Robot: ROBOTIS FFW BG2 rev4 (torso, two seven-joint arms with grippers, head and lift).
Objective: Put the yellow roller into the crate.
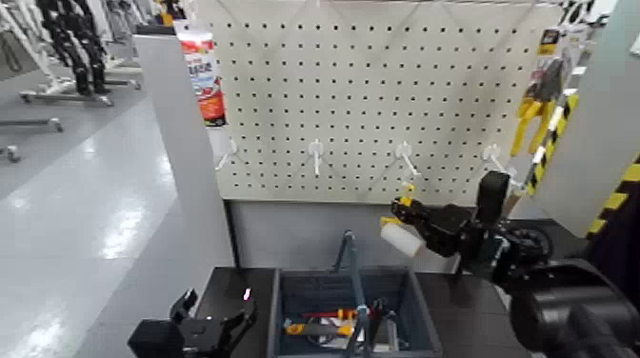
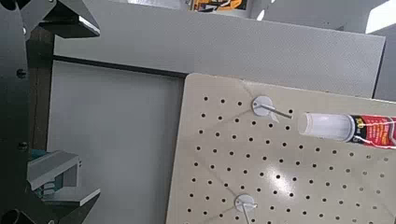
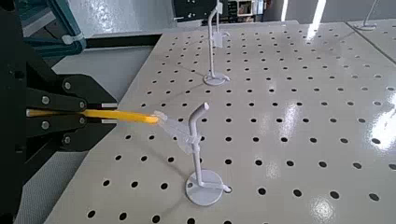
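In the head view my right gripper [image 1: 420, 218] is shut on the yellow roller [image 1: 401, 235] and holds it in front of the pegboard, above and just right of the crate [image 1: 420, 314]. The roller's white sleeve hangs below the fingers. The crate is a dark grey-blue bin with an upright handle bar [image 1: 350, 263] and several tools inside. In the right wrist view the gripper [image 3: 91, 116] clamps the roller's slim yellow handle [image 3: 126, 117], whose tip is next to a white hook [image 3: 194, 140]. My left gripper [image 1: 211, 322] is open and empty, low to the left of the crate.
The white pegboard [image 1: 381, 95] carries several white hooks. A red and white tube [image 1: 202, 76] hangs at its left edge; it also shows in the left wrist view [image 2: 347, 126]. Yellow-handled pliers [image 1: 533, 114] hang at the right. A yellow-black striped post [image 1: 614, 200] stands at the right.
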